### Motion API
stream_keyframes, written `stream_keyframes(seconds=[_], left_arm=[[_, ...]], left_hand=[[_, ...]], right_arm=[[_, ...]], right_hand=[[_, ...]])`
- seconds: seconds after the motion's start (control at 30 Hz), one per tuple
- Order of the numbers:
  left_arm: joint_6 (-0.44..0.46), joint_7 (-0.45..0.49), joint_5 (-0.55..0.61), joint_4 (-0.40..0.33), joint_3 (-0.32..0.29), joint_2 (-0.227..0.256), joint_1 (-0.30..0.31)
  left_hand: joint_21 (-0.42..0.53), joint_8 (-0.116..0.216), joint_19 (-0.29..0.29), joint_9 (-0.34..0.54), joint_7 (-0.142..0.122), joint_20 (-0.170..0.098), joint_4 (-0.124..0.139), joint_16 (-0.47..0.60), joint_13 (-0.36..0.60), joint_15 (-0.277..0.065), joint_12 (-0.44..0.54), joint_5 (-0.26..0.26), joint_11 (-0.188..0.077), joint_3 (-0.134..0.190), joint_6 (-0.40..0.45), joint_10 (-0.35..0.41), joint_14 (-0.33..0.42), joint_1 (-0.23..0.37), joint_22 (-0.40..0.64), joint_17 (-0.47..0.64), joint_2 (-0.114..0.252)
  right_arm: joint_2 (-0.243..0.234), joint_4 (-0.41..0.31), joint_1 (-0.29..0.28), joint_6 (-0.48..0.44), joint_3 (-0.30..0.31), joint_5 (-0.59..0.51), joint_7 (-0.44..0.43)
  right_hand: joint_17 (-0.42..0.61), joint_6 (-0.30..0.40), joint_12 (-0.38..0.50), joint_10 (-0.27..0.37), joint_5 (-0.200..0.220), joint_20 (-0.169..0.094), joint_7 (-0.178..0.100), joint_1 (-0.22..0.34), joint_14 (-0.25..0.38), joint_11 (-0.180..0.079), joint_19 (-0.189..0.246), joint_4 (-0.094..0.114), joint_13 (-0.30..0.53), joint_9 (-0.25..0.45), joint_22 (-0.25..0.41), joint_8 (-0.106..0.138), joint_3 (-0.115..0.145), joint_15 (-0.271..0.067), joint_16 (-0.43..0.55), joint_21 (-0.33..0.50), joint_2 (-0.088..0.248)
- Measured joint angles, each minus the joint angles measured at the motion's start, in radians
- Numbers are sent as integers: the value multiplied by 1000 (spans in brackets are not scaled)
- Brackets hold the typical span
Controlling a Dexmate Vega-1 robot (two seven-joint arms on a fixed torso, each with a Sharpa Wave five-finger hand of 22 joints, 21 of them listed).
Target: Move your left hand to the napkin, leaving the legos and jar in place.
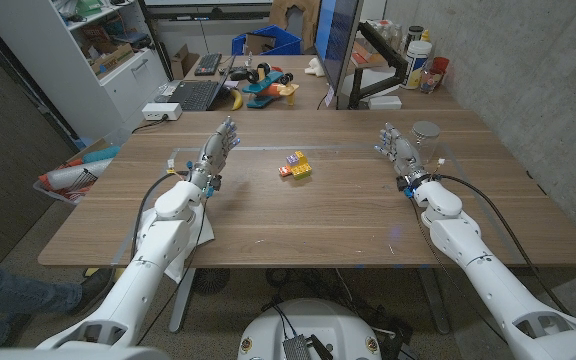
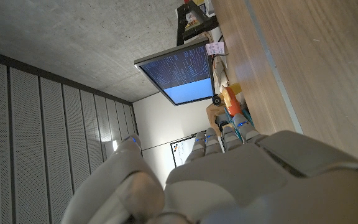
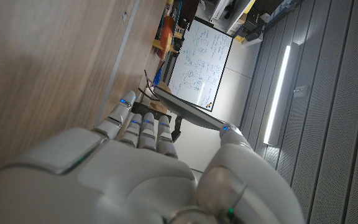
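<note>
A small cluster of coloured legos (image 1: 296, 165) sits near the middle of the wooden table (image 1: 348, 220). A clear jar (image 1: 426, 134) with a grey lid stands at the right, just behind my right hand (image 1: 396, 150). That hand is open, its fingers reaching toward the far edge. My left hand (image 1: 219, 146) is open too, fingers apart and pointing away, left of the legos and well apart from them. A white napkin (image 1: 204, 229) lies near the front-left edge, mostly hidden under my left forearm. The left hand's palm (image 2: 247, 180) and the right hand's palm (image 3: 123, 174) show close up, holding nothing.
Behind the table stand a monitor (image 1: 336, 45) on an arm, a laptop (image 1: 196, 95), a toy (image 1: 266, 85) and bottles (image 1: 420, 55) at the back right. A shelf unit (image 1: 108, 60) is at the left. A person's leg (image 1: 8, 290) is at the bottom left.
</note>
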Motion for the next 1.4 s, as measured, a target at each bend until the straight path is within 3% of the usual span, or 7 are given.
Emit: stream_keyframes(seconds=[1.4], left_arm=[[-57,-15,50,-184,-101,14,165]], left_hand=[[-33,4,3,0,4,14,-13,7,-31,8,11,-5,4,4,4,4,8,16,0,-1,16]], right_arm=[[16,-14,-10,5,2,-33,-4]], right_hand=[[-9,-7,-17,0,0,-2,0,-8,-3,0,-1,-8,0,0,0,0,-8,3,0,-26,8]])
